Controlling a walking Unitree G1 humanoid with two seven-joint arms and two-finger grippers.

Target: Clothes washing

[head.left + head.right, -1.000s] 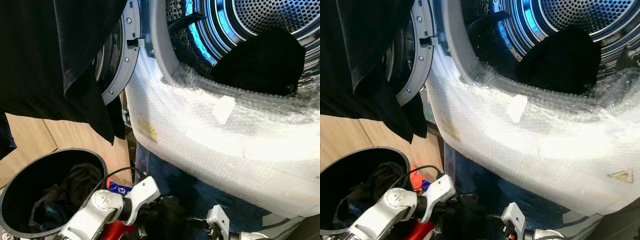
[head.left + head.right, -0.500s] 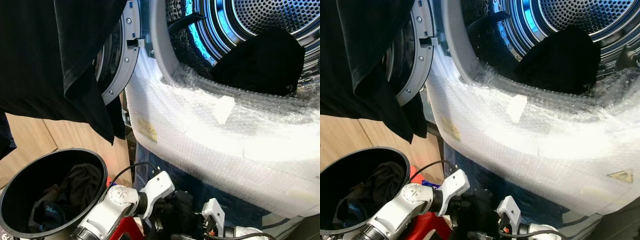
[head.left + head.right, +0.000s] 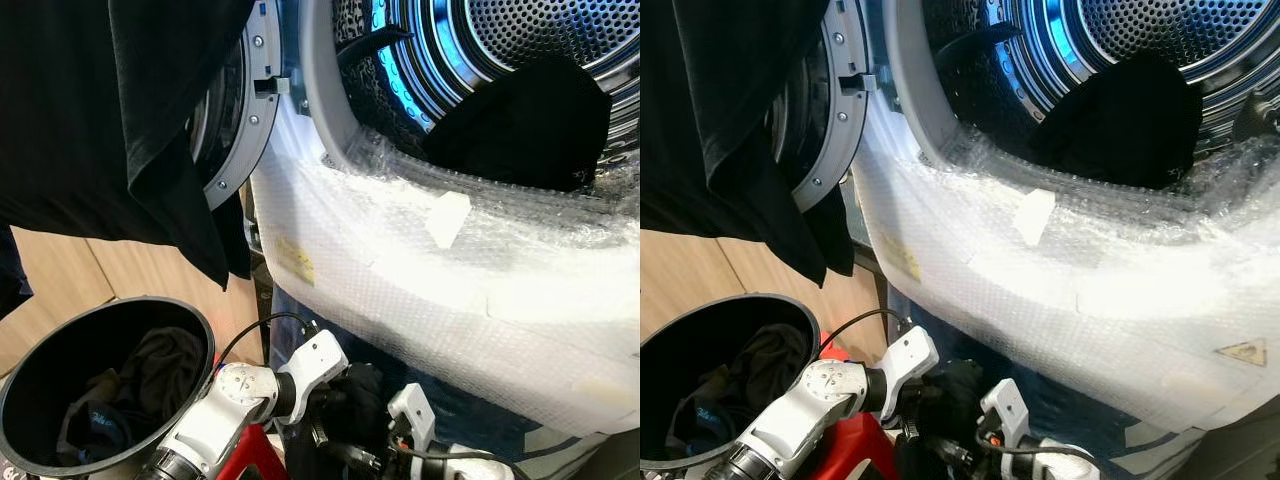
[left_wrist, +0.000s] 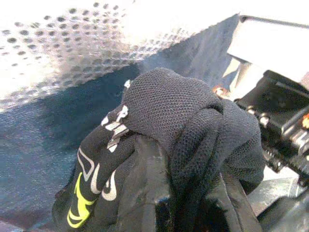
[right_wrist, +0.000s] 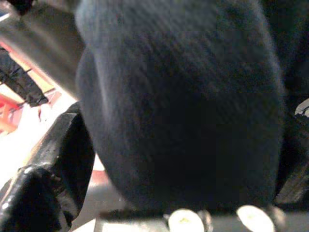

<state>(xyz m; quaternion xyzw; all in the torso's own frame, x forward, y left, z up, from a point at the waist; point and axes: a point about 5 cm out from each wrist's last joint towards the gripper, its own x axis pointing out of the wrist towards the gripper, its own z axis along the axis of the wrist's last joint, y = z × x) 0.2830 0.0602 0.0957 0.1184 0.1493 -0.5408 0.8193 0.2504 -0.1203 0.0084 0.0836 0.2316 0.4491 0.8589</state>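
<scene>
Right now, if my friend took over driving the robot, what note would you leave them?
Left gripper: shut on a dark mesh garment, low in front of the washer.
Right gripper: pressed against the same garment; I cannot tell its grip.
Done: a black garment lies in the drum.
Left: lift the held garment over the bubble-wrapped rim into the drum; more clothes wait in the black bucket.

Premises: a domestic laundry corner. A front-loading washing machine (image 3: 430, 250) stands with its door (image 3: 235, 120) swung open, perforated steel drum (image 3: 520, 30) lit blue and holding dark clothing (image 3: 520, 125); its front is wrapped in bubble wrap (image 3: 400, 260). A dark garment (image 3: 110, 120) hangs beside the door, and a black laundry basket (image 3: 60, 440) with clothes stands in front of wood-pattern panels (image 3: 60, 270).
</scene>
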